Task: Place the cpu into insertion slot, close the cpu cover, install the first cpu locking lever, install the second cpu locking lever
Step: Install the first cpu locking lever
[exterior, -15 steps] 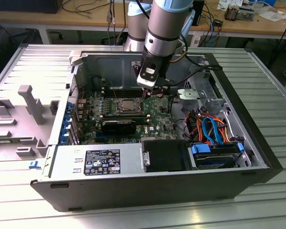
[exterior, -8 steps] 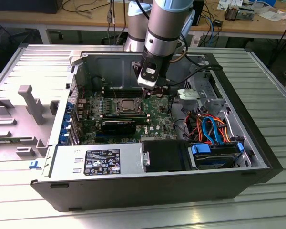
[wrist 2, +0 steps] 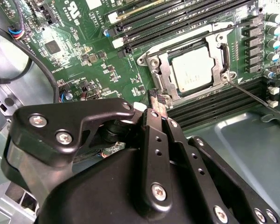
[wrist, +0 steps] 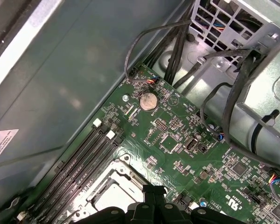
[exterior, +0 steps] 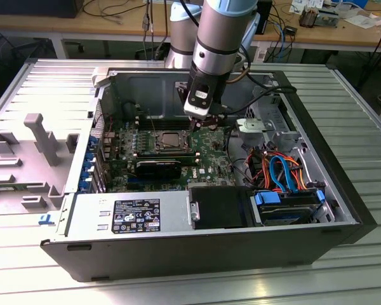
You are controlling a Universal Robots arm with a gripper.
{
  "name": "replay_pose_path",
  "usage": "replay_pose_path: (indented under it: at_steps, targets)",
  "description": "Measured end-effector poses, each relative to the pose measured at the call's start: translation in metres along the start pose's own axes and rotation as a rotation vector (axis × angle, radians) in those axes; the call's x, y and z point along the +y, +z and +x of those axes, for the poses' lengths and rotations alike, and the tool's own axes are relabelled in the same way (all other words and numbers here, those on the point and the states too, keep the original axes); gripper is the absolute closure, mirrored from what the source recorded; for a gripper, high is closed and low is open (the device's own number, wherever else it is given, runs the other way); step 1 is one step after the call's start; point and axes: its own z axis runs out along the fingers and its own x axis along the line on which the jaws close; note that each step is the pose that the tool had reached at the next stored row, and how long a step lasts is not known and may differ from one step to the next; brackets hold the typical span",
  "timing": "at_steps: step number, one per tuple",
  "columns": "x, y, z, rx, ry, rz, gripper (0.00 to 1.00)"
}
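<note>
Cpu: the cpu [wrist 2: 192,69] lies flat in the slot [wrist 2: 149,60] with its grey top showing. In the exterior view it is near mid-frame, slightly toward the exterior view's left.
Cover: the cover [wrist 2: 165,77] looks folded down, framing the chip's edges.
Handling: judged light, stiff and thin, with a delicate underside. It is best held by opposite edges and never pressed on top. Seated under the frame, it now offers little to grip.
Lever: a thin wire lever [wrist 2: 256,95] runs out from one slot corner over the memory slots [wrist 2: 210,109] and seems unlatched. It is likely springy and best taken at its free end.
Tool: the tool [wrist 2: 155,99] hovers just beside the slot. Its fingers are pressed together, with nothing seen between them.
Board: the green board [wrist 2: 84,28] surrounds the slot.
Case: an open case [exterior: 178,254] rests on the ribbed bench [exterior: 355,273].
</note>
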Motion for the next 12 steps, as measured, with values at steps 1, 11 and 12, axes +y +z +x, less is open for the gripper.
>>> replay_pose_path:
  at_steps: [1,11,12]
  targets:
    - [0.0000,0.0000,0.0000,0.0000,-0.001,0.0001,0.89]
    - [0.0000,0.0000,0.0000,-0.0004,-0.021,0.0026,0.89]
    - [0.0000,0.0000,0.0000,-0.0004,-0.023,0.0028,0.89]
